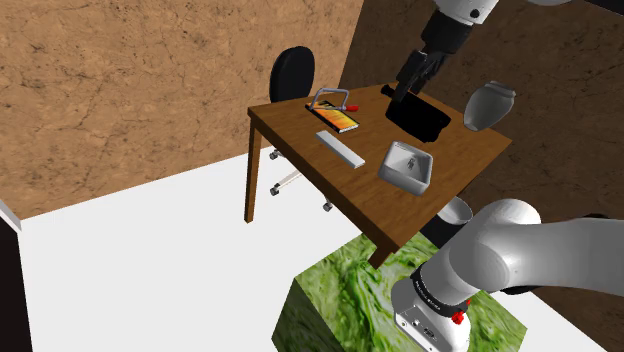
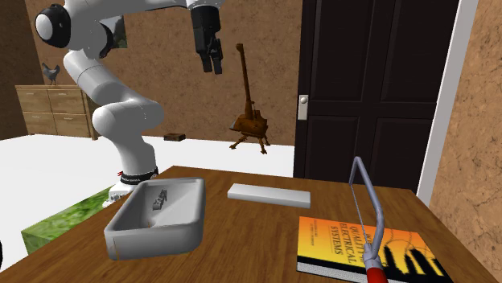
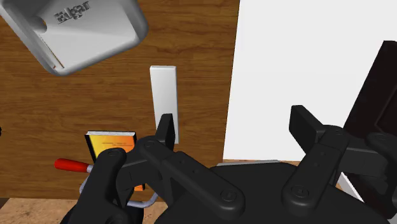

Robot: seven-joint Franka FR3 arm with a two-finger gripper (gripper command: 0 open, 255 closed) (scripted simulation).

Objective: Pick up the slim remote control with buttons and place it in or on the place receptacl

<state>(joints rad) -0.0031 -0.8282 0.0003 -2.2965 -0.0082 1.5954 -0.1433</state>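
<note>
Our tool [image 1: 410,82] hangs high over the near left edge of the desk [image 1: 470,150], clear of everything on it. In the wrist view its two black fingers [image 3: 167,130] stand wide apart with nothing between them, so the tool is released.

The remote [image 1: 341,150] shows as a plain, slim, light grey bar, and we cannot make out any buttons on it. It lies flat on the brown wooden top, untouched. In the shoulder view it sits between a grey tray [image 1: 400,181] to its near right and an orange-covered book [image 1: 340,120] to its far left, close to both but touching neither. A small grey object lies inside the tray, and we cannot tell what it is.

A hacksaw [image 1: 330,98] with a red handle rests on the book. A black chair [image 1: 291,72] stands behind the desk's far left corner. The arm rises from the green marbled stand [image 1: 340,300] at the near side.
</note>
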